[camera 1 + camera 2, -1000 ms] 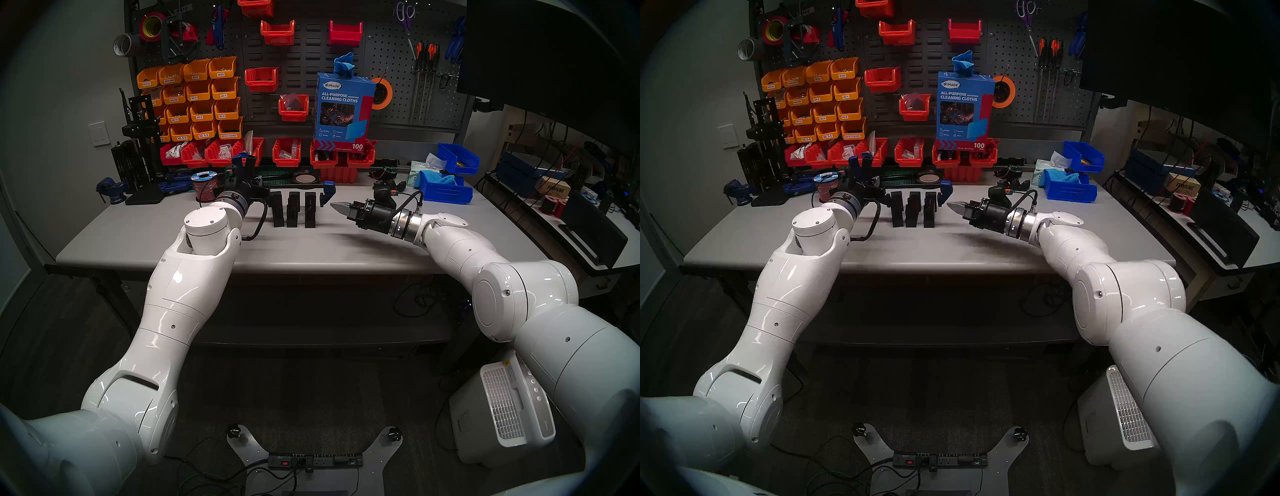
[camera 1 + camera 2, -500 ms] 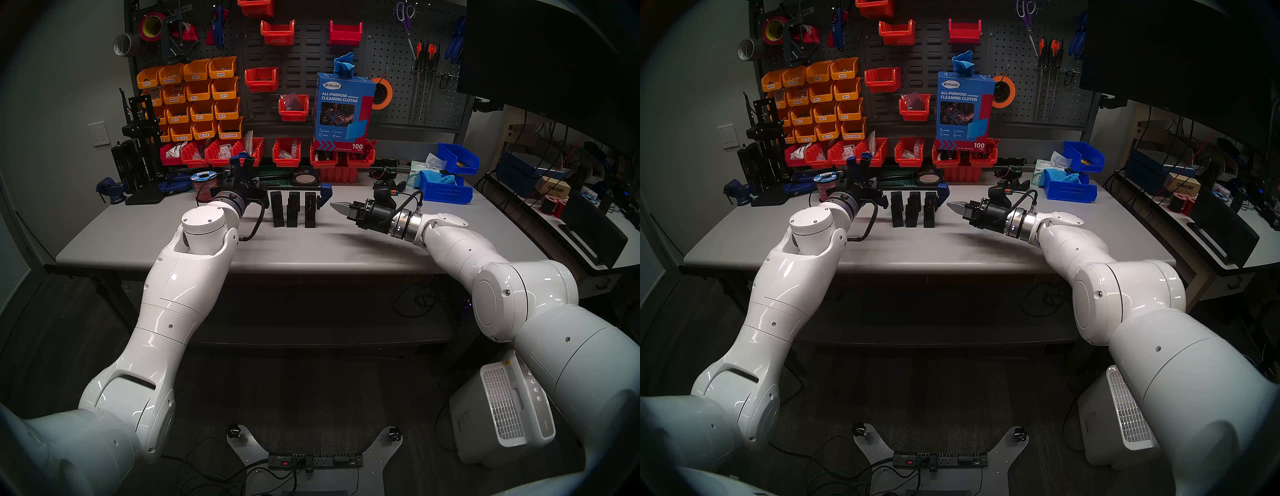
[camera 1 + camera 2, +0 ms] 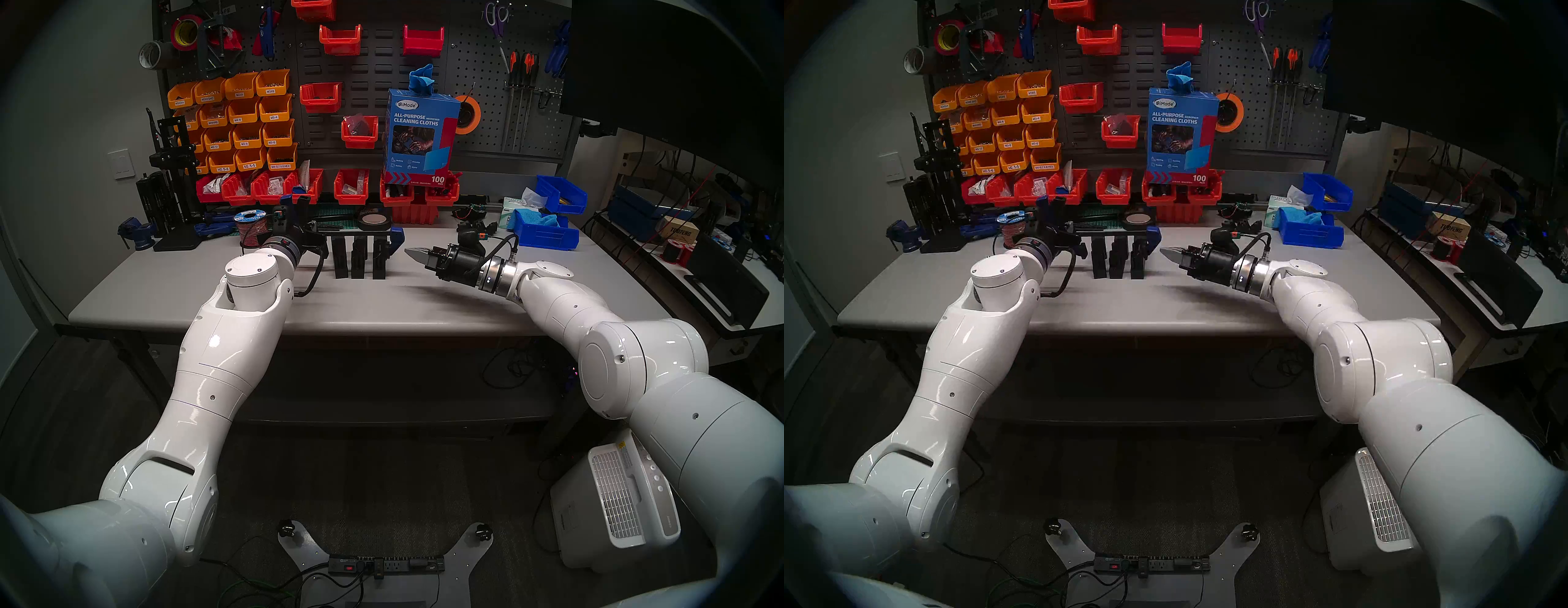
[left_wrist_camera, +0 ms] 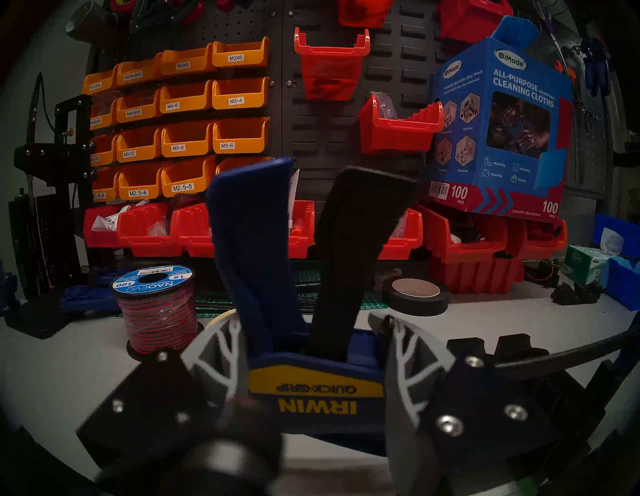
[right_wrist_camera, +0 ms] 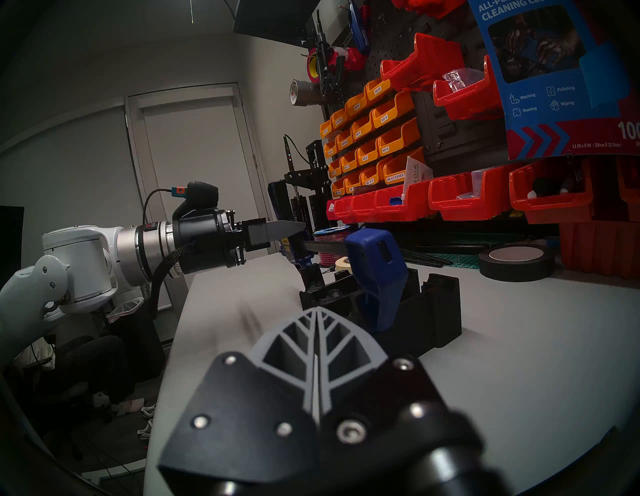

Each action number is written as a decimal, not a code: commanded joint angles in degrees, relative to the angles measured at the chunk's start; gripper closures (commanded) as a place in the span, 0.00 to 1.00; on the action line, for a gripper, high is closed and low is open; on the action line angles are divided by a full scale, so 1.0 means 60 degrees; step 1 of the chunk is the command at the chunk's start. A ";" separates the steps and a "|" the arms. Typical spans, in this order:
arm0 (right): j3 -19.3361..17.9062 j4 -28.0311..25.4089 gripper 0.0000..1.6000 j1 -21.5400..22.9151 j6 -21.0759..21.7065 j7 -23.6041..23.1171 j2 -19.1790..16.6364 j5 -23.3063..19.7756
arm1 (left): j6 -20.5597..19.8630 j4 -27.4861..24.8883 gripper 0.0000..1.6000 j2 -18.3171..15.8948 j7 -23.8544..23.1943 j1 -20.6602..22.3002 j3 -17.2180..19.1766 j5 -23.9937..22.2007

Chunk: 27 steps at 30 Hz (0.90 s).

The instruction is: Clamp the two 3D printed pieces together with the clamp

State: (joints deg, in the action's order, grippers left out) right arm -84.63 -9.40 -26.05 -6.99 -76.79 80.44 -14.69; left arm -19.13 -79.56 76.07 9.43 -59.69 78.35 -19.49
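Nearest on the grey bench [image 3: 382, 310], the right hand [image 3: 413, 254] hovers with its fingers pressed together on nothing, pointing left at the work from just beside it. Beyond and to the left stand the two 3D printed pieces [image 3: 359, 259], black and comb-like, meshed so that their blocks alternate. The clamp [image 4: 311, 391] is gripped at its labelled body by the left hand [image 4: 311, 398], handle and trigger rising toward the far wall. Its thin bar [image 3: 356, 231] runs rightward across the top of the pieces, and the fixed blue jaw [image 5: 379, 277] hangs down at their right end. The sliding jaw at the left end is hidden behind the left wrist, so whether it touches the pieces cannot be told.

Risk, as judged: the pieces stand free on the smooth bench, so a one-sided squeeze could tip or skate them. A bar lying skew would let the pads bear on one block only. With the left hand on the body and not the trigger, tightening may need a regrip, during which the clamp could sag.

Farther back lie a wire spool [image 4: 154, 308] and a black tape roll [image 4: 415, 294]. Red and orange bins [image 3: 237, 123] and a cleaning-cloth box [image 3: 420, 131] line the pegboard.
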 commanded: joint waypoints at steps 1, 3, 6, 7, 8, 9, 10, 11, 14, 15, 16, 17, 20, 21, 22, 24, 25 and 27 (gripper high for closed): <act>-0.0062 -0.0212 1.00 0.0428 0.0015 -0.0010 0.0023 -0.0062 | 0.0222 -0.0247 1.00 0.0064 -0.0036 0.0734 0.0118 -0.0003; -0.0062 -0.0212 1.00 0.0428 0.0015 -0.0010 0.0023 -0.0061 | 0.0227 -0.0207 1.00 0.0073 -0.0042 0.0756 0.0112 0.0004; -0.0063 -0.0211 1.00 0.0429 0.0016 -0.0010 0.0023 -0.0061 | 0.0243 -0.0103 1.00 0.0092 -0.0061 0.0794 0.0100 0.0018; -0.0063 -0.0211 1.00 0.0429 0.0016 -0.0010 0.0023 -0.0060 | 0.0249 -0.0073 1.00 0.0097 -0.0067 0.0805 0.0097 0.0022; -0.0063 -0.0211 1.00 0.0429 0.0016 -0.0010 0.0023 -0.0060 | 0.0253 -0.0039 1.00 0.0104 -0.0072 0.0820 0.0093 0.0029; -0.0064 -0.0211 1.00 0.0429 0.0016 -0.0010 0.0023 -0.0060 | 0.0256 0.0007 1.00 0.0112 -0.0081 0.0844 0.0089 0.0040; -0.0064 -0.0211 1.00 0.0429 0.0016 -0.0010 0.0023 -0.0059 | 0.0260 0.0056 1.00 0.0123 -0.0091 0.0871 0.0085 0.0050; -0.0064 -0.0210 1.00 0.0429 0.0016 -0.0010 0.0023 -0.0059 | 0.0264 0.0105 1.00 0.0132 -0.0101 0.0900 0.0080 0.0060; -0.0065 -0.0210 1.00 0.0428 0.0014 -0.0010 0.0023 -0.0059 | 0.0268 0.0209 1.00 0.0162 -0.0135 0.0984 0.0074 0.0090; -0.0065 -0.0210 1.00 0.0428 0.0013 -0.0010 0.0023 -0.0058 | 0.0266 0.0242 1.00 0.0174 -0.0144 0.1019 0.0070 0.0100; -0.0065 -0.0210 1.00 0.0427 0.0013 -0.0010 0.0023 -0.0058 | 0.0269 0.0282 1.00 0.0189 -0.0157 0.1053 0.0070 0.0113; -0.0066 -0.0209 1.00 0.0427 0.0012 -0.0010 0.0023 -0.0058 | 0.0270 0.0315 1.00 0.0199 -0.0164 0.1078 0.0069 0.0122; -0.0066 -0.0209 1.00 0.0427 0.0012 -0.0010 0.0023 -0.0057 | 0.0289 0.0445 1.00 0.0236 -0.0186 0.1159 0.0069 0.0155; -0.0066 -0.0209 1.00 0.0427 0.0012 -0.0010 0.0023 -0.0057 | 0.0294 0.0483 1.00 0.0245 -0.0192 0.1179 0.0070 0.0164; -0.0067 -0.0209 1.00 0.0427 0.0012 -0.0010 0.0023 -0.0057 | 0.0299 0.0531 1.00 0.0257 -0.0198 0.1206 0.0070 0.0176; -0.0067 -0.0209 1.00 0.0427 0.0012 -0.0010 0.0023 -0.0056 | 0.0305 0.0608 1.00 0.0280 -0.0210 0.1250 0.0068 0.0196; -0.0067 -0.0209 1.00 0.0427 0.0012 -0.0010 0.0023 -0.0056 | 0.0310 0.0658 1.00 0.0295 -0.0217 0.1277 0.0067 0.0209; -0.0067 -0.0209 1.00 0.0427 0.0012 -0.0010 0.0023 -0.0056 | 0.0314 0.0758 1.00 0.0329 -0.0219 0.1333 0.0060 0.0236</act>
State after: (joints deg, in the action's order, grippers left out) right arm -84.66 -9.38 -26.05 -7.00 -76.80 80.45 -14.65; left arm -19.04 -74.32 77.57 8.22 -56.77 78.32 -18.39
